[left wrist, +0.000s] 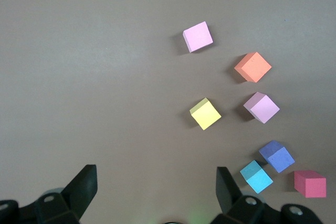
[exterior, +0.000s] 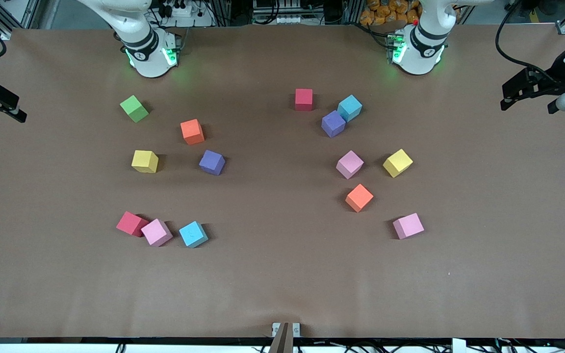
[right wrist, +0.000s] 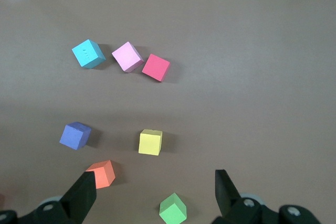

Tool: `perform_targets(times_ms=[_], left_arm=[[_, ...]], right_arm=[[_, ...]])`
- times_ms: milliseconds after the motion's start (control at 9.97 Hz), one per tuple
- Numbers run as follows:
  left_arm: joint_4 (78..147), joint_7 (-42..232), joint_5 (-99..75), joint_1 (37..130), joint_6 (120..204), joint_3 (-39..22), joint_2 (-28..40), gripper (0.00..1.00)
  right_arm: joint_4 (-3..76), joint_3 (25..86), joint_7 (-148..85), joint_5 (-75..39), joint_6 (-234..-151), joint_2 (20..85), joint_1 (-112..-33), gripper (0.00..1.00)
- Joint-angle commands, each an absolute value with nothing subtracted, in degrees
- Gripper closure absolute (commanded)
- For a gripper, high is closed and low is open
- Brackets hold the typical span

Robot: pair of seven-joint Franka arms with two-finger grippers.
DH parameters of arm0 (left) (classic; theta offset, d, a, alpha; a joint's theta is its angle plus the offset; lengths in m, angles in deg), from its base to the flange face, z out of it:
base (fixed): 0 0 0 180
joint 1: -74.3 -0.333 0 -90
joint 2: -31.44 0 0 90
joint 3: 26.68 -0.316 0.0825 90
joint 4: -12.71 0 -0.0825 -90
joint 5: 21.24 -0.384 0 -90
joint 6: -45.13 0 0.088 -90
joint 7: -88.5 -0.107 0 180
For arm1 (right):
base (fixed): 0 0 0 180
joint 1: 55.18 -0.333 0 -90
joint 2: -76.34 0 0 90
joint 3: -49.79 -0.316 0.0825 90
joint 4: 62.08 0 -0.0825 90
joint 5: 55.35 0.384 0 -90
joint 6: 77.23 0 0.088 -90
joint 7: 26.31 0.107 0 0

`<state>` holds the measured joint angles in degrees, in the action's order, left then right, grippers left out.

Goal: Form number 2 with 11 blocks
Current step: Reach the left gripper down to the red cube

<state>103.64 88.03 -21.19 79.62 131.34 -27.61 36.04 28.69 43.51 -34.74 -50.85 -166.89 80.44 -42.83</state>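
The bench [exterior: 282, 284] carries the blocks [exterior: 349, 164] scattered in two loose groups, one toward each arm's end. The left gripper [left wrist: 152, 184] and right gripper [right wrist: 155, 187] wait, apparently over the bench ends, jaws released and empty.

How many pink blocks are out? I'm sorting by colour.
3: one pink block touching a red block; one beside a yellow block; one alone, nearer the front camera.

Small matte cubes scattered, unstacked, flat on table.
Nine o'clock of table centre: orange cube [exterior: 192, 131], yellow cube [exterior: 144, 161], purple cube [exterior: 212, 162], red cube [exterior: 132, 223] touching pink cube [exterior: 157, 232], light blue cube [exterior: 193, 234].
Three o'clock: second red cube [exterior: 303, 99], second light blue cube [exterior: 349, 108] just beside second purple cube [exterior: 333, 123], second pink cube [exterior: 349, 164], second yellow cube [exterior: 398, 163], second orange cube [exterior: 359, 197], third pink cube [exterior: 408, 226].
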Motion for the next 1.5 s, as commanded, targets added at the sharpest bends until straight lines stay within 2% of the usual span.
perform_targets(times_ms=[0,401,702,802,1003,1203,1404], left_arm=[[102.97,87.8,-20.1,77.56,130.21,-27.38,36.01,0.0],[102.54,88.15,-20.54,77.37,130.21,-27.47,35.14,0.0],[103.15,91.81,-20.46,76.58,130.03,-27.12,31.98,0.0],[106.2,96.28,-19.93,77.28,129.25,-26.42,31.97,0.0],[110.77,98.08,-15.55,77.37,133.78,-23.88,32.23,0.0],[119.64,106.48,-15.53,77.2,144.84,-16.08,32.67,0.0],[124.57,110.63,-15.53,77.28,149.08,-10.45,32.58,0.0]], right_arm=[[27.66,43.47,-35.45,-49.9,-166.0,80.03,-42.79,0.0],[27.74,43.47,-35.54,-49.99,-166.0,80.03,-42.7,0.0],[27.65,43.47,-35.45,-50.25,-166.18,79.85,-42.88,0.0],[27.65,43.38,-35.45,-50.34,-166.18,79.85,-42.79,0.0],[27.74,43.46,-35.45,-50.43,-166.09,79.68,-42.18,0.0],[27.83,43.47,-35.28,-50.43,-166.09,79.68,-42.35,0.0],[27.92,43.47,-34.93,-50.43,-166.27,79.15,-42.79,0.0]])
